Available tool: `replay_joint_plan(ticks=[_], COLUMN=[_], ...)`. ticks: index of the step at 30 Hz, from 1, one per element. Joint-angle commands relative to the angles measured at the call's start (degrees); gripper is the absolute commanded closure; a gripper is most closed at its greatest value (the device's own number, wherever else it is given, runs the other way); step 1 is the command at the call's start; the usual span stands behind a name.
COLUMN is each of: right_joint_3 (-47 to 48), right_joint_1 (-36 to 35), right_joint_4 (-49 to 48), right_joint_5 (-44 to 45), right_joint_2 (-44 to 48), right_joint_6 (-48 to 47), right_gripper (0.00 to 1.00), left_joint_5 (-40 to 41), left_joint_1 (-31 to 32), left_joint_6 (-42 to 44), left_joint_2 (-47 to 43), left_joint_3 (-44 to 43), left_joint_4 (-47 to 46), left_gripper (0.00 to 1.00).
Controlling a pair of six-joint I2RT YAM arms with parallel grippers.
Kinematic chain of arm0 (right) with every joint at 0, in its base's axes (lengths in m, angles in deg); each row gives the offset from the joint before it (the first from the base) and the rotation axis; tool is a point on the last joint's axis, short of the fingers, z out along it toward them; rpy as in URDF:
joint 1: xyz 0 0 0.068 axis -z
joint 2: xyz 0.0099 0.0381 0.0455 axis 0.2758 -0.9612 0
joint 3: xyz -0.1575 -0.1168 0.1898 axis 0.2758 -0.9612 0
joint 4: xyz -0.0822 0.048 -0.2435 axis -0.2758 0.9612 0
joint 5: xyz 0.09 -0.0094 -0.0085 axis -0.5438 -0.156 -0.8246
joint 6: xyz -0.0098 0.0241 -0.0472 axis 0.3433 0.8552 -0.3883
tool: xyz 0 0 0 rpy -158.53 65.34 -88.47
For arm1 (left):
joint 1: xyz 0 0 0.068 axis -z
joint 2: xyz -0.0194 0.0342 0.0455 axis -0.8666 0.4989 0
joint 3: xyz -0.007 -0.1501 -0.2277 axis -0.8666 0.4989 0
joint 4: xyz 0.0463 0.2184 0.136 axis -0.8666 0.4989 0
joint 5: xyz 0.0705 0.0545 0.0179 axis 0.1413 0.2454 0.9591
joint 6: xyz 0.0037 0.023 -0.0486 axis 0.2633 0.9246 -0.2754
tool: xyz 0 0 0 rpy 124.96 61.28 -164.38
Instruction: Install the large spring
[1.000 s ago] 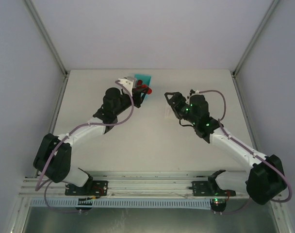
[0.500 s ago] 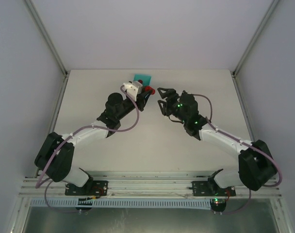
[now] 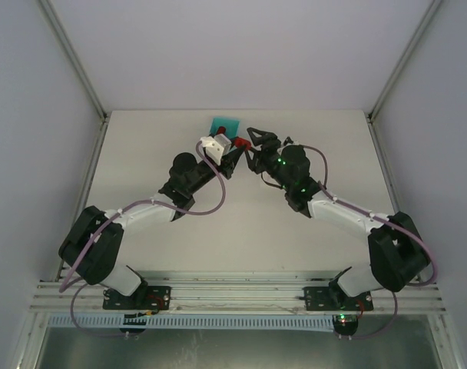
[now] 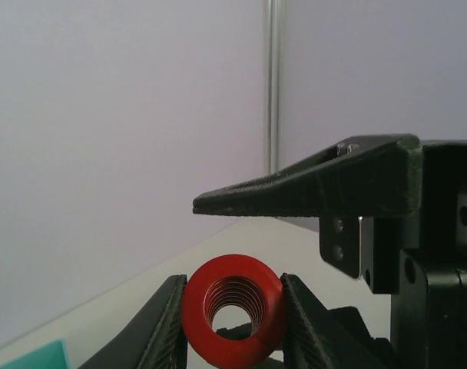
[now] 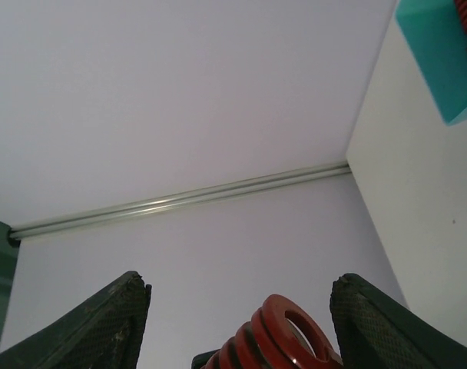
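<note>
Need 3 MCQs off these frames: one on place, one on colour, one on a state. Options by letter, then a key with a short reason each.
1. Where does the teal block lie in the top view?
A) on the far side, beyond where the arms meet
B) on the near side, between the arm bases
C) far off to the right

2. What colour is the spring?
A) silver
B) red
C) blue

3. How do the right gripper fingers stand?
A) closed on the spring
B) wide apart, spring end between them
C) closed on nothing

Key: 1 A, it sits just past both arm tips. 2 B, red coils show in both wrist views. 3 B, gaps show either side of the spring, which the left gripper clamps.
</note>
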Motion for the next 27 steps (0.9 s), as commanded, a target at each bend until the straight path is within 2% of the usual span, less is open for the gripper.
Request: replay_joint_plan(ticks=[1, 10, 14, 16, 20, 27], right_joint_3=[0.10, 0.25, 0.61, 0.08, -1.44, -2.73], right_joint_1=[-0.54, -0.75, -0.75, -0.75, -0.75, -0.73], right_joint_4=[-6.20, -7.63, -8.64, -10.50, -12.53, -17.96], right_joint_5=[-0.02, -2.46, -4.01, -4.16, -2.67, -0.08], right_joint_2=[0.21, -0.18, -0.49, -0.63, 0.03, 0.70], right_joint_6=[2.84, 5.72, 6.50, 6.60, 5.96, 3.63], right_gripper=[0.33, 0.26, 0.28, 0.36, 0.61, 0.91], left_joint_5=[-1.17, 0.44, 0.81, 0.70, 1.28, 2.30], left_joint_1=[0.66, 0.73, 0.71, 0.71, 0.73, -0.28], left_joint_6=[1.49, 3.80, 4.08, 3.89, 4.13, 2.61], left_joint_2=[0.42, 1.36, 1.85, 1.95, 2.16, 2.54], left_joint_3=[0.72, 0.44, 1.34, 1.66, 2.17, 3.80], left_joint_4=[-5.62, -8.26, -11.08, -11.95, -12.70, -13.24], left_gripper=[1.00, 1.00, 1.00, 1.00, 1.00, 1.00])
